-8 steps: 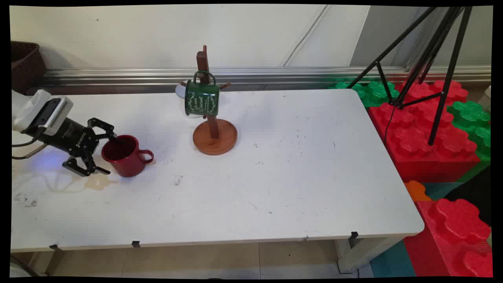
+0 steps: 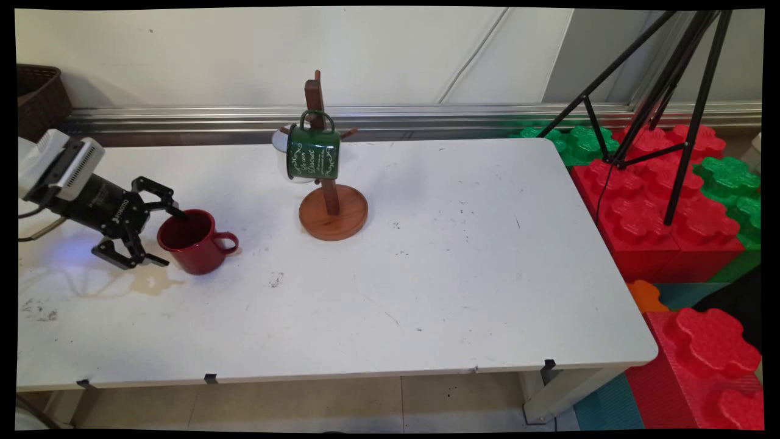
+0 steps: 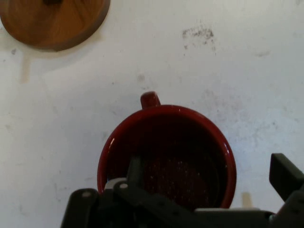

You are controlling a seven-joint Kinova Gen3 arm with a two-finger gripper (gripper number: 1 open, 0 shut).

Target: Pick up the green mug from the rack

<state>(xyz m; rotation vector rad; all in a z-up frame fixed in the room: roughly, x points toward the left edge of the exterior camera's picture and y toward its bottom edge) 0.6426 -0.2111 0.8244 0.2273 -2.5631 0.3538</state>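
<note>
A red mug [image 2: 198, 247] stands upright on the white table [image 2: 426, 274] at the left, its handle pointing right toward the mug tree. My gripper [image 2: 171, 239] comes in low from the left and is open. One finger [image 2: 177, 211] dips inside the mug's mouth and the other [image 2: 155, 261] lies outside its near wall. In the hand view the red mug [image 3: 166, 142] fills the middle, with my gripper [image 3: 209, 172] straddling its rim: the left finger [image 3: 135, 167] is inside, the right finger [image 3: 285, 175] outside. The jaws do not press the wall.
A wooden mug tree [image 2: 332, 210] stands mid-table with a green mug [image 2: 312, 152] hung on a peg and a white one behind it. A brown shadow [image 2: 149, 283] lies by the red mug. Red and green foam blocks [image 2: 664, 207] and a black tripod [image 2: 658, 91] stand to the right.
The hand has lifted slightly and shifted a little left. The red mug has stayed in place and the fingers remain spread.
</note>
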